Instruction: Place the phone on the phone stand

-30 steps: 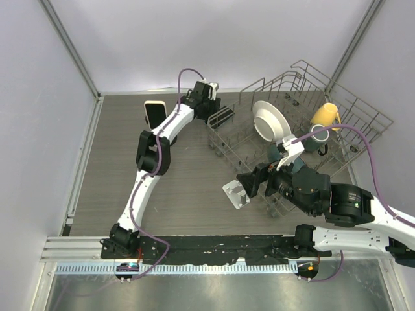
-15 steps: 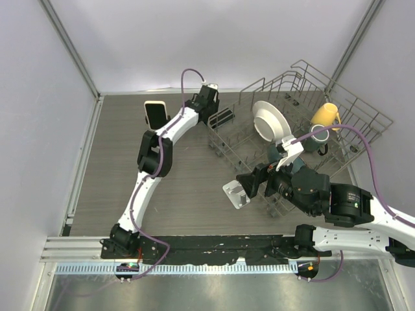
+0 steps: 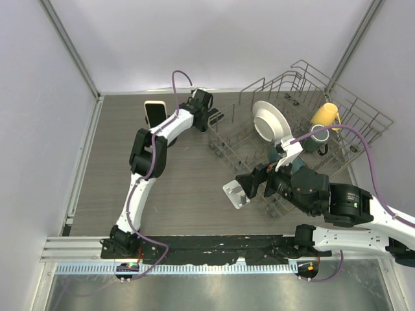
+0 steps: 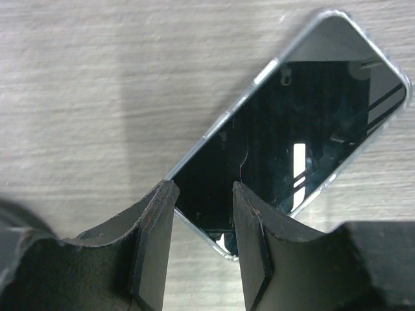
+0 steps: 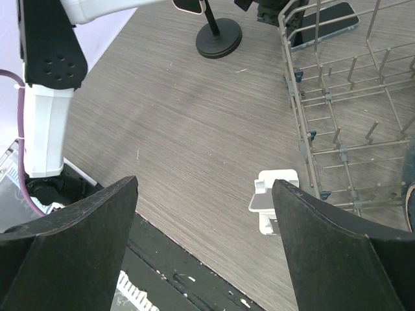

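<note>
A black phone lies flat on the wooden table, screen up, by the dish rack's left end; it also shows in the top view and the right wrist view. My left gripper hangs low over its near corner, fingers a little apart, not clasping it; in the top view the left gripper is at the phone's left end. The white phone stand stands empty mid-table, also in the right wrist view. My right gripper is wide open and empty above the table beside the stand.
A wire dish rack fills the right side, holding a white plate, a yellow cup and dark mugs. A second, pale phone on a black round-based holder stands at the back left; its base shows in the right wrist view.
My left wrist has shifted a little left and toward me with the phone. The white stand and the right arm have not moved.
</note>
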Tool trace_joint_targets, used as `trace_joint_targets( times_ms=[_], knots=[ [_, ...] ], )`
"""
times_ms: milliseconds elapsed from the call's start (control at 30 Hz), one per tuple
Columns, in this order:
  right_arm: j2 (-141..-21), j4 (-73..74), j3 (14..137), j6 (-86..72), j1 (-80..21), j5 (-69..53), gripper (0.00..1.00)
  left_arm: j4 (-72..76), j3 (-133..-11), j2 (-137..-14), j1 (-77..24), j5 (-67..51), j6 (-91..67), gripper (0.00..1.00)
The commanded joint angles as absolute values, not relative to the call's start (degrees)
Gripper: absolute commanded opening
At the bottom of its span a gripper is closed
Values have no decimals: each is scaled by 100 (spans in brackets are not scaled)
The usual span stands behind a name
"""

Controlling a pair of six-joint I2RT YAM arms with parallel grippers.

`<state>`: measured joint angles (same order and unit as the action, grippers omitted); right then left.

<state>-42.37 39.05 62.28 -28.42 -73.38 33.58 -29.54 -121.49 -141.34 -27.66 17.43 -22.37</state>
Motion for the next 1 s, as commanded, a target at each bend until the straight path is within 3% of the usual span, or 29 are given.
trace_joint_targets(
  times_ms=[0, 467, 867, 967],
  knots=[
    [-4254, 3665, 6275, -2830, -7330, 3366, 90, -3490, -11409, -13685, -2645, 2188, -2531, 45],
    [-4245, 3569, 6188, -2795, -7330, 3261, 90, -3235, -10081, -12657, -2742, 2234, -2558, 50],
    [-4263, 3542, 6205, -2733, -7330, 3305, 90, -3919, -12101, -13376, -2584, 907, -2233, 74],
    [-4271, 3559, 6205, -2716, -7330, 3340, 90, -4077, -12646, -13745, -2444, 320, -2083, 91]
  ],
)
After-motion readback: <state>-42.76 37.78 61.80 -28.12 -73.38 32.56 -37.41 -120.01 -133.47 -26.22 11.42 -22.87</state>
